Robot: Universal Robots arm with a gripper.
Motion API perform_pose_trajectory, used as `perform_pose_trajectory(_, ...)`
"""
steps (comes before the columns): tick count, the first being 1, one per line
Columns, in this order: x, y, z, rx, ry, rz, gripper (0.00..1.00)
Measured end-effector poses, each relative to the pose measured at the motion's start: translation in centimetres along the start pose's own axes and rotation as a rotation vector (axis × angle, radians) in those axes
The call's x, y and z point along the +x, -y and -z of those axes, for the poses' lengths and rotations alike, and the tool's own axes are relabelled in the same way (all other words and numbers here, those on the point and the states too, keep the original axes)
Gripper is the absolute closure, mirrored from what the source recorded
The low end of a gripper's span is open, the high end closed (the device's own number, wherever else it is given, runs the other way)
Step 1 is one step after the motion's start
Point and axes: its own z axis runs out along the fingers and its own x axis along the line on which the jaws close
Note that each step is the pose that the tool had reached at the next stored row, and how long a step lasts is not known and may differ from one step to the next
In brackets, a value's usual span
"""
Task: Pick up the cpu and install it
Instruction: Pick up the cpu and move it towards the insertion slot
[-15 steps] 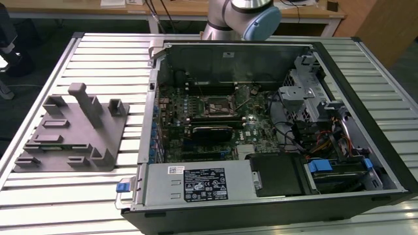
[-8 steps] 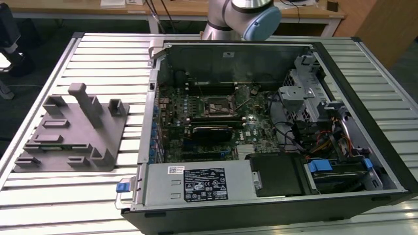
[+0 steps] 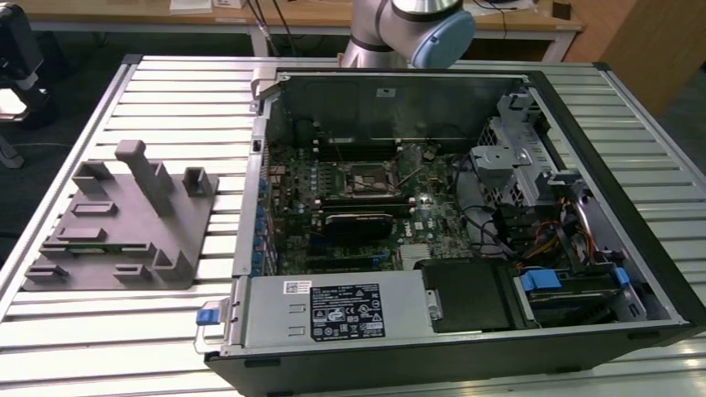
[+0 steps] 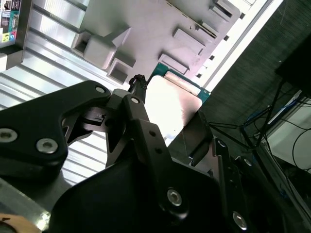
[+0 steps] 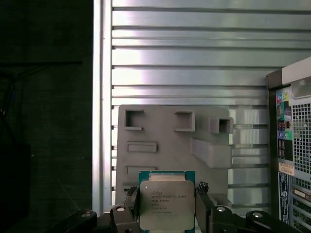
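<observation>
cpu [image 5: 166,206] clamped inside end effector [image 5: 166,193], grey fixture [image 5: 160,128] beyond

Counts: one cpu [image 5: 166,206]. One tool [image 5: 166,190] with two fingers [image 5: 132,196]. One robot arm [image 3: 408,29]. One grey plastic fixture [image 3: 121,223]. One open computer case [image 3: 617,124]; inside it one motherboard [image 3: 331,178], one square socket [image 3: 359,178], one power supply [image 3: 331,310] and one metal drive cage [image 3: 518,157]. One slatted metal counter [image 3: 165,99].

Wooden desks [image 3: 298,16] stand behind a ribbed metal table [image 3: 132,331] on dark carpet [image 3: 88,83].
</observation>
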Motion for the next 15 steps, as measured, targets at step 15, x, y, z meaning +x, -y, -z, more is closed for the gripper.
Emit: perform_pose_trajectory(15,-1.74,-0.13,-0.08,0.0,0.0,0.0,0.46)
